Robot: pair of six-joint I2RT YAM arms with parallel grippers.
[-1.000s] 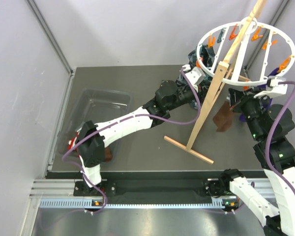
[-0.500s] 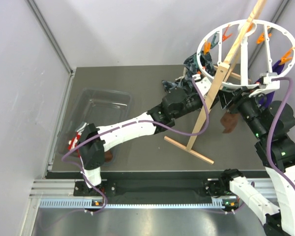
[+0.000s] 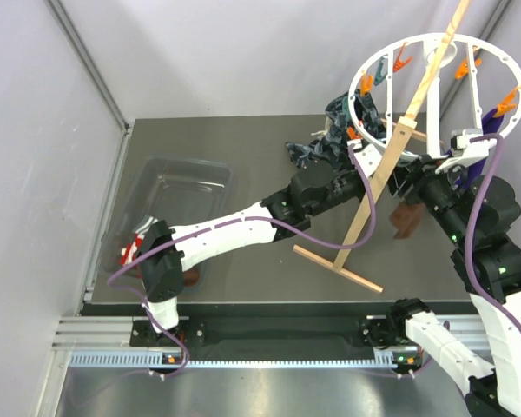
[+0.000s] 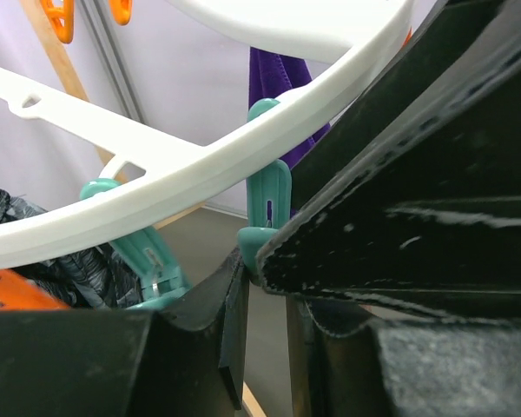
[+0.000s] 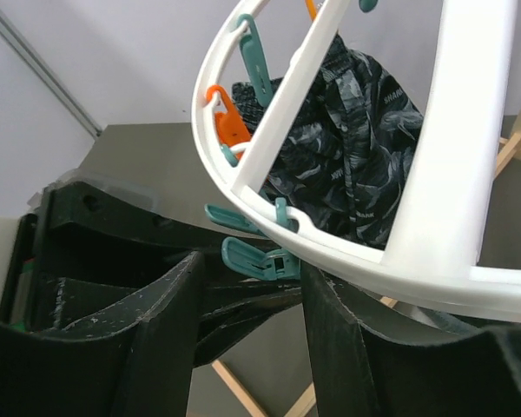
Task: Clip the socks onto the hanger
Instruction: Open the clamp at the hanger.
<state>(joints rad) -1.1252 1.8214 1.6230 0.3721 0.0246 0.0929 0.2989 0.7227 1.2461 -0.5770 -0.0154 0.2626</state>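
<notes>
The hanger (image 3: 434, 87), a white spoked ring with orange and teal clips on a slanted wooden pole, stands at the back right. My left gripper (image 3: 375, 172) reaches under the ring. Its jaws are almost together, with the end of a teal clip (image 4: 265, 234) pinched at their tips (image 4: 265, 278). My right gripper (image 3: 408, 184) is just below the ring's near edge. Its jaws (image 5: 252, 278) stand apart, with a teal clip between them. A brown sock (image 3: 405, 221) shows below the right gripper; I cannot tell whether it hangs or lies. Red socks (image 3: 130, 252) sit in the bin.
A clear plastic bin (image 3: 178, 187) is at the left. A second brown sock (image 3: 191, 276) lies near the left arm's base. A dark patterned cloth (image 3: 343, 113) hangs off the ring's left side, and a purple sock (image 4: 282, 87) off its right. The stand's wooden foot (image 3: 339, 268) lies across the table's middle.
The hanger and its stand have shifted right and tilted. My left arm has stretched further right under the ring. The brown sock has moved slightly right and the right gripper slightly left.
</notes>
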